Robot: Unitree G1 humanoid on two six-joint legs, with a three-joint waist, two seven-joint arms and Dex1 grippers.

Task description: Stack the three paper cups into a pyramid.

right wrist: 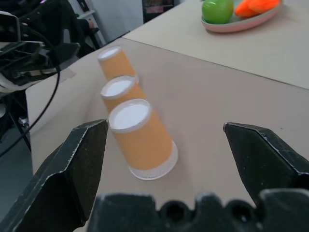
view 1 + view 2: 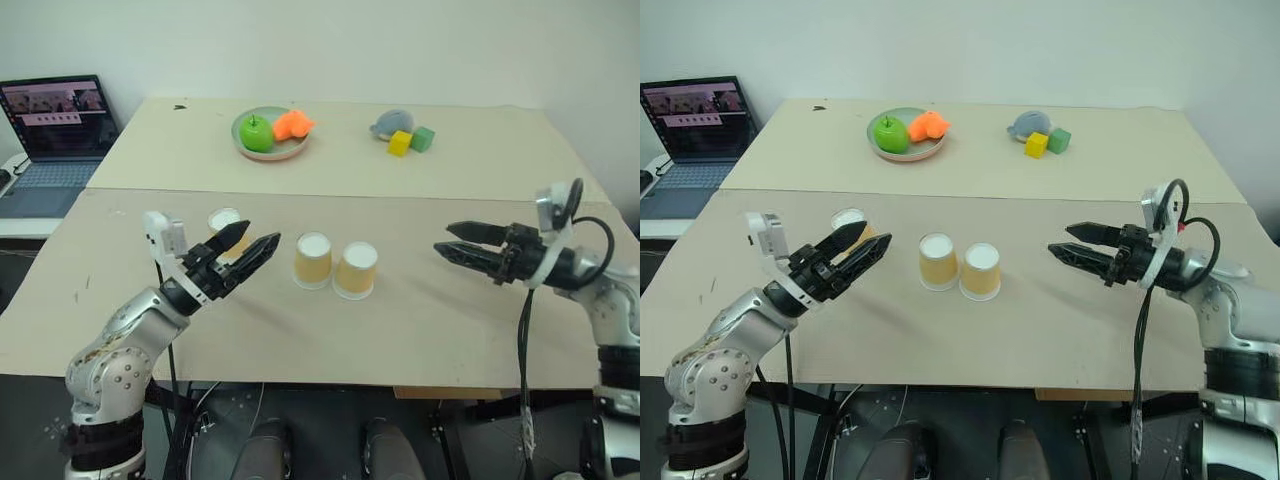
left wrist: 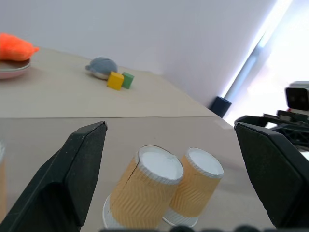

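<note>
The left pincer (image 2: pixel 247 243) hangs just above the tabletop (image 2: pixel 430 330) with its two black fingers spread apart and empty, pointing inward from a bent arm that rises at the near left edge. Just behind its fingertips stands one paper cup (image 2: pixel 224 226), upside down with its white base upward, partly hidden by the fingers. The right pincer (image 2: pixel 449 241) is also spread wide and empty, held level and aimed inward from the near right side, its arm reaching in from beyond the tabletop's right edge. Between the two pincers, two more paper cups sit upside down and touching side by side: the left one (image 2: pixel 313 259) and the right one (image 2: pixel 356 270), with nothing stacked on them. Bare tabletop lies open in front of the pair and between it and the right pincer. A seam runs across the tabletop behind the cups. Well beyond it rest a plate (image 2: pixel 270 150) holding a green apple (image 2: pixel 256 134) and an orange toy (image 2: pixel 292 125), and, farther right, a grey plush (image 2: pixel 392 122) with a yellow block (image 2: pixel 400 143) and a green block (image 2: pixel 423 138). A laptop (image 2: pixel 52 135) sits open off the far left edge.
</note>
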